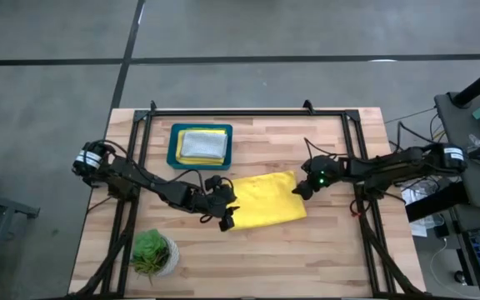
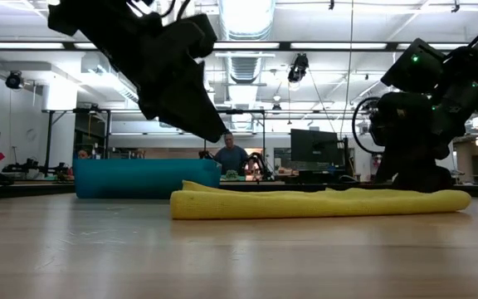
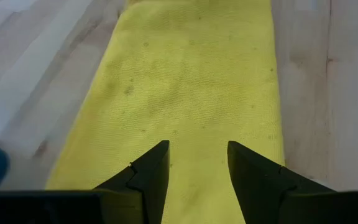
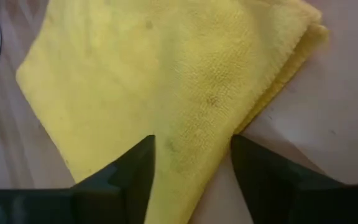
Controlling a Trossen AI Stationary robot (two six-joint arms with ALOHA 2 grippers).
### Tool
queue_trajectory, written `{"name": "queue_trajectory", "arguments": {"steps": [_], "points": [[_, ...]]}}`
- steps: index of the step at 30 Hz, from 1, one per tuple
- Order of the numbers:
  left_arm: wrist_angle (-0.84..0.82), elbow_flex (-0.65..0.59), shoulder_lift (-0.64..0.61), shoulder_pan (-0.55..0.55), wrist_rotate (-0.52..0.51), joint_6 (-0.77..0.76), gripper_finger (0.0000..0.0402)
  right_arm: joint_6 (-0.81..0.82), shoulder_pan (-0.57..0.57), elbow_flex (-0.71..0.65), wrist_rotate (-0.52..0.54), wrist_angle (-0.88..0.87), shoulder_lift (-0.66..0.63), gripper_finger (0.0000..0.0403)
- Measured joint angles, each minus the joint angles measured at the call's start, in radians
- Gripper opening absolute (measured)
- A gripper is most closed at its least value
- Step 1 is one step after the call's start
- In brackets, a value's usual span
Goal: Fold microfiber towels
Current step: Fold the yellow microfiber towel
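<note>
Yellow towel (image 1: 265, 198) lies folded to a long rectangle near the centre of the wooden surface (image 1: 340, 250), flat, w/ layered edges showing in the low view. Left gripper (image 1: 226, 215) sits over the towel's left short end, fingers spread w/ cloth visible in the gap betw. them, nothing pinched. Right gripper (image 1: 300, 188) sits at the towel's right end near the far corner, also spread, holding nothing; its wrist view shows stacked plies at that corner. Teal tray (image 1: 173, 143), far-left of centre, holds a stack of folded towels, pale grey one (image 1: 202, 144) on top w/ a yellow edge beneath it. Potted plant (image 1: 150, 251) stands at the near-left corner, well apart from the work. Handling, as judged: cloth is light, soft, limp; no stiffness, so an unsupported span will sag and drape. Napped microfiber should grip the pads well and drag on the wood rather than slide. Plies may separate if only the top layer is caught. Recommended hold: pinch at the short-end corners, through all layers, one gripper per end, low to the surface. Risk: a shallow pinch lifts one ply and opens the existing fold.
</note>
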Motion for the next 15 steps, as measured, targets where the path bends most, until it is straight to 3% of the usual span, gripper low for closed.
{"name": "queue_trajectory", "arguments": {"steps": [8, 15], "points": [[0.144, 0.008, 0.167, -0.002, 0.009, -0.027, 0.0147, 0.010, -0.004, 0.001, -0.016, -0.102, -0.118, 0.0273], [0.145, 0.036, 0.267, 0.001, 0.077, -0.104, 0.0147, 0.057, -0.003, 0.001, -0.019, -0.173, -0.153, 0.0295]]}}
